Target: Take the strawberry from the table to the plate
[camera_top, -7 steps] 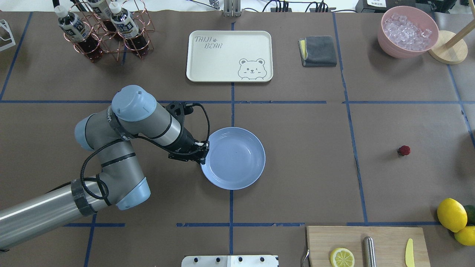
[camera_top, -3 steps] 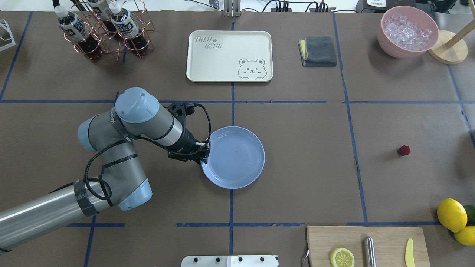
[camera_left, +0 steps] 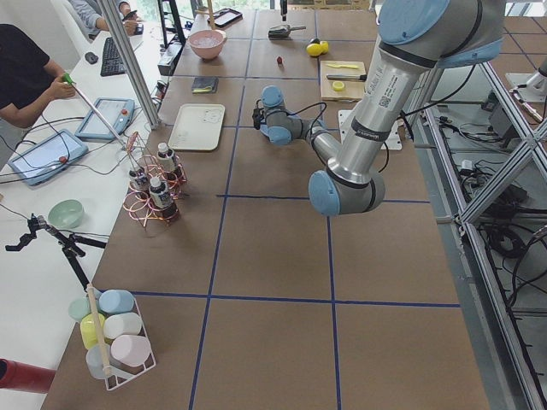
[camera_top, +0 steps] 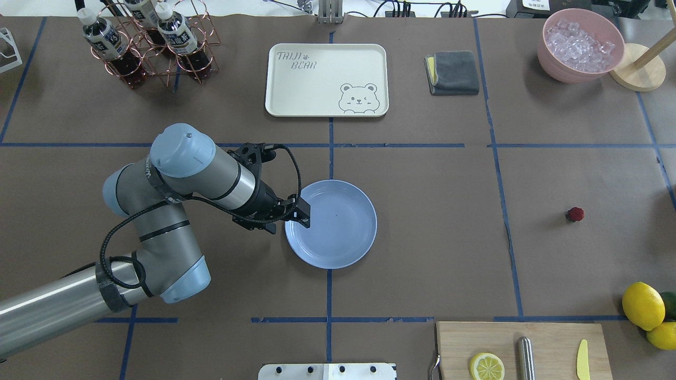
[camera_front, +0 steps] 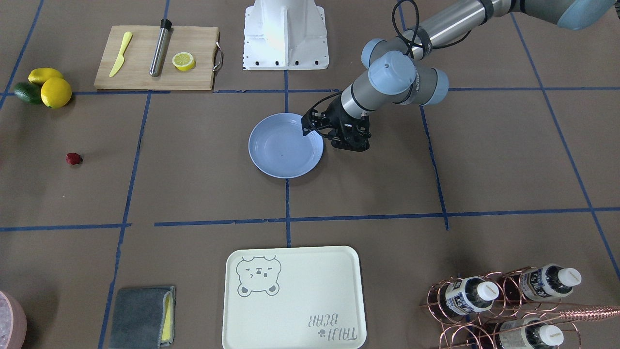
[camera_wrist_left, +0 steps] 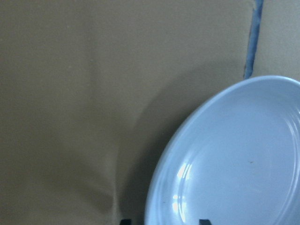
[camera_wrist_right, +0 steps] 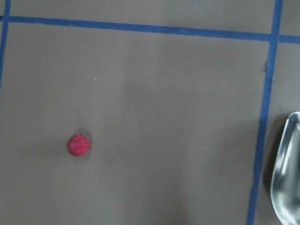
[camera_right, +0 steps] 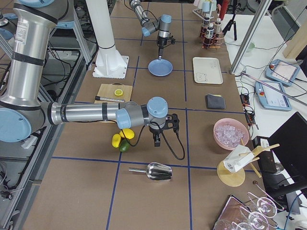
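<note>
Cream rectangular bear-print tray (camera_top: 326, 79) sits far-middle, with a folded grey cloth with a yellow layer (camera_top: 454, 72) near it and a pink bowl of ice cubes (camera_top: 554, 66) further along. The wooden cutting board (camera_top: 549, 338) carries a lemon half (camera_top: 487, 366), a steel rod (camera_top: 525, 359) and a yellow plastic knife (camera_top: 582, 360). Two whole lemons (camera_top: 642, 305) and a green avocado (camera_top: 669, 305) huddle nearby.

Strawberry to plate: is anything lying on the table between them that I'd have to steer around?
Nothing visible. Only bare table separates the strawberry and the plate; the left gripper is at the plate's opposite rim.
</note>
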